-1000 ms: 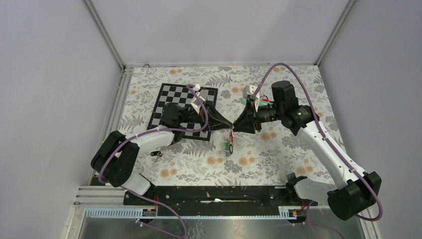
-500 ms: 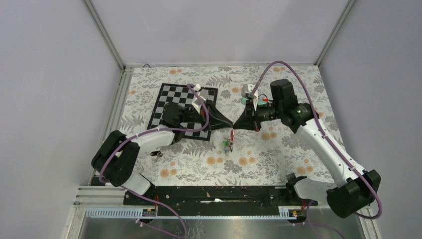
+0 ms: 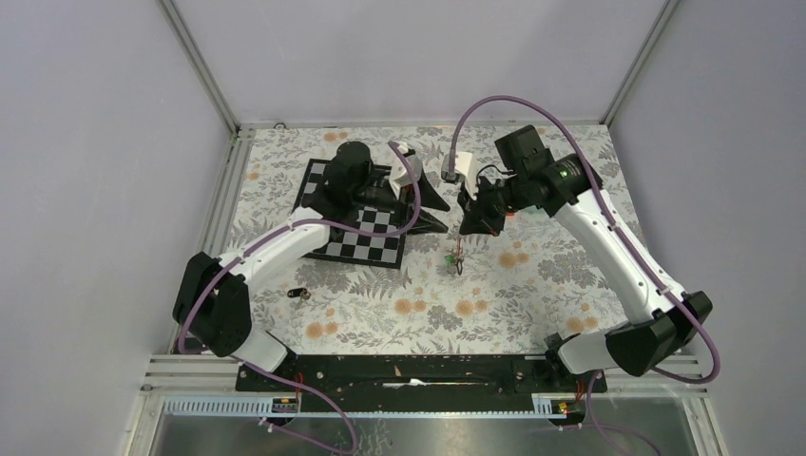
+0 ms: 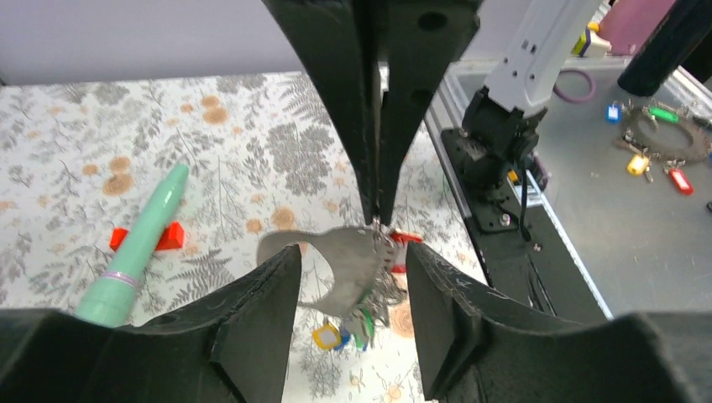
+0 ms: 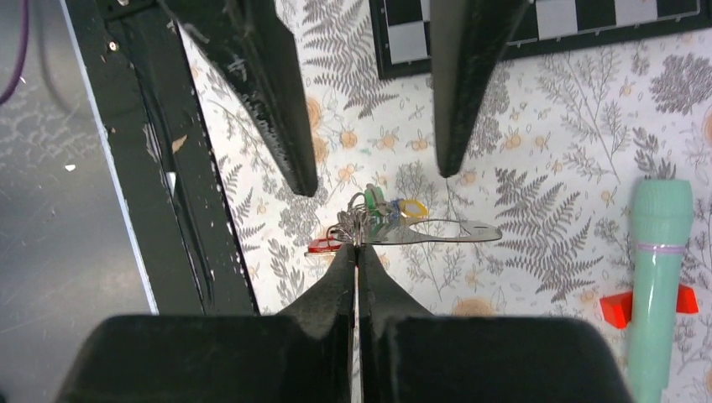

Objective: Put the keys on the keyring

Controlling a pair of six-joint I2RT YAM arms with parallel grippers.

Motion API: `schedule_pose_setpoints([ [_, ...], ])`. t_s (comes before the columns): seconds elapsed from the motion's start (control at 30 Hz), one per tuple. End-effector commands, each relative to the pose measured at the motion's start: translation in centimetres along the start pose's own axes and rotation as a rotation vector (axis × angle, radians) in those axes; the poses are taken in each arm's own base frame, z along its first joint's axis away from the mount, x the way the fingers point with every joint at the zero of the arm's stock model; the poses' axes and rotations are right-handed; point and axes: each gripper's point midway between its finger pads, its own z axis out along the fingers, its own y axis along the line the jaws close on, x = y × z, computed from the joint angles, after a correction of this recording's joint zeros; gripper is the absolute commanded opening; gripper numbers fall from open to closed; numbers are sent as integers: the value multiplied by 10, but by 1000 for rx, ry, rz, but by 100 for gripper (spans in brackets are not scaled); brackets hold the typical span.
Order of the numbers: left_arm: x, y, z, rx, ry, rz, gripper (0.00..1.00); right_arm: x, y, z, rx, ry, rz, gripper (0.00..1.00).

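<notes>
From the top camera, the right gripper [image 3: 463,231] is pinching shut on the keyring [image 3: 457,249]. The keys [image 3: 453,266] are dangling just under its tips. The left gripper [image 3: 443,217] is sitting just left of the right gripper with its jaws standing apart, holding nothing. The checkered board [image 3: 375,249] is lying farther left.

From the left wrist camera, the right gripper [image 4: 378,214] is reaching down from the top, its two fingers pressed together on the grey keyring [image 4: 332,256]. The keys [image 4: 344,327] are hanging in a bunch right below it, with yellow, green and red tags showing. The left gripper [image 4: 353,256] is gaping wide on both sides of the ring. A teal tube [image 4: 138,252] is lying well off to the side.

From the right wrist camera, the right gripper [image 5: 357,248] is squeezing the keyring [image 5: 437,231] where the keys [image 5: 378,208] are bunching. The left gripper [image 5: 378,180] is standing open just past it.

The keys are looking like they are already on the ring, so most of the job is seeming done. I cannot tell if every key is on.

A second ago both grippers were meeting tip to tip, the left one shut. Now the left one is letting go and staying close by, and the right one is carrying the bunch alone.
</notes>
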Motion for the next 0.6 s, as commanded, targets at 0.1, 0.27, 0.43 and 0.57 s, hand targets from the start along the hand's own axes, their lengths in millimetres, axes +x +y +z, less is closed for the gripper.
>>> schedule_pose_setpoints([
  [0.1, 12, -10, 8, 47, 67, 59, 52, 0, 3, -8, 2, 103, -28, 0],
  [0.27, 12, -11, 17, 68, 67, 52, 48, 0, 3, -3, -10, 111, -21, 0],
  [0.43, 11, -10, 20, 63, 48, 31, 42, 0, 5, 0, -22, 101, -19, 0],
  [0.57, 7, -10, 21, 61, 27, 2, 36, 2, 6, 3, -31, 97, -16, 0],
])
